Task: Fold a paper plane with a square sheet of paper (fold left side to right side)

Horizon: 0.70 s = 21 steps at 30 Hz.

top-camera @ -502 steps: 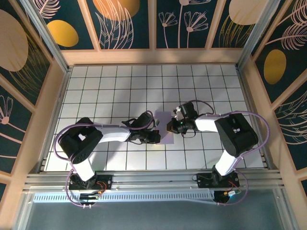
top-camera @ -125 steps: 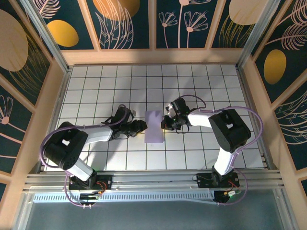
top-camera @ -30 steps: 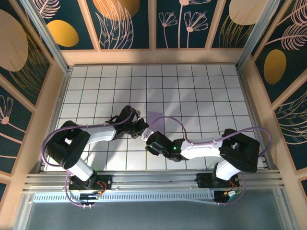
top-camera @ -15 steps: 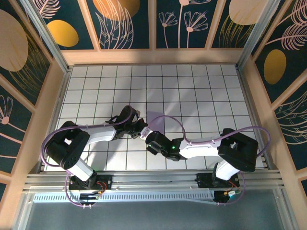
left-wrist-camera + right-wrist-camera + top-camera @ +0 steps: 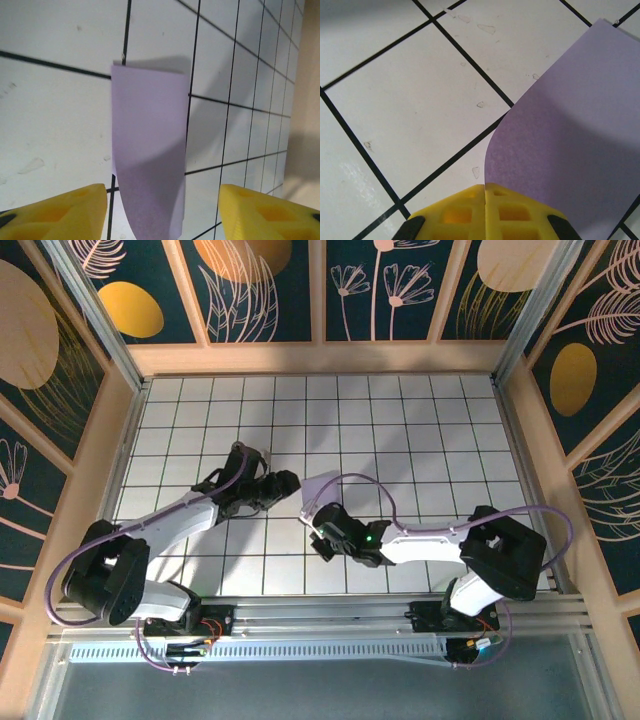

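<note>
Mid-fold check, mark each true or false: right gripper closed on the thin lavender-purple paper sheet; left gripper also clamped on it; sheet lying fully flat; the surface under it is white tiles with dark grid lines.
1. The right gripper is closed on the lavender-purple paper sheet. True, it pinches the sheet's near edge.
2. The left gripper is clamped on the sheet. False: its yellow fingers stand wide apart, with the sheet ahead between them.
3. The sheet lies fully flat. False: it curves up toward the right gripper.
4. The white tiled table has dark grid lines. True.
</note>
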Motion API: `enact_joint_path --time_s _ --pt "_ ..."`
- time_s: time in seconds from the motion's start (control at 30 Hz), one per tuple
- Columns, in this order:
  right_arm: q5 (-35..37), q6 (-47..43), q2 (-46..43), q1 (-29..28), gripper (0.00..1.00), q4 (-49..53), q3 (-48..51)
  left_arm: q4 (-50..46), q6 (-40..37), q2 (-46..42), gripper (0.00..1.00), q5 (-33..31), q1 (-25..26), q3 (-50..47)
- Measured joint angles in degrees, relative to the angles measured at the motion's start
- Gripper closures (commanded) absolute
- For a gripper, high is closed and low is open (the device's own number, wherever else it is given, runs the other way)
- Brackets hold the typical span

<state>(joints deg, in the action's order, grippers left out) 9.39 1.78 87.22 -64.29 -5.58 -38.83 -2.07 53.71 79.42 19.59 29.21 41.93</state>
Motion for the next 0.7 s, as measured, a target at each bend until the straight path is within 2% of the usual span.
enact_joint_path --time_s 0.13,0.43,0.7 --pt "-4.5 1.8 -0.8 2.1 1.00 -0.1 0.1 -2.7 -2.9 0.2 0.40 -0.9 -0.9 2.9" --pt "-18.0 6.5 -1.8 8.5 1.00 -3.1 3.6 -4.8 -9.8 9.9 0.66 -0.1 -0.9 11.9" --pt "-27.6 10.8 -1.8 12.5 1.00 -7.5 6.4 -6.1 -13.3 19.6 0.75 2.5 0.0 18.9"
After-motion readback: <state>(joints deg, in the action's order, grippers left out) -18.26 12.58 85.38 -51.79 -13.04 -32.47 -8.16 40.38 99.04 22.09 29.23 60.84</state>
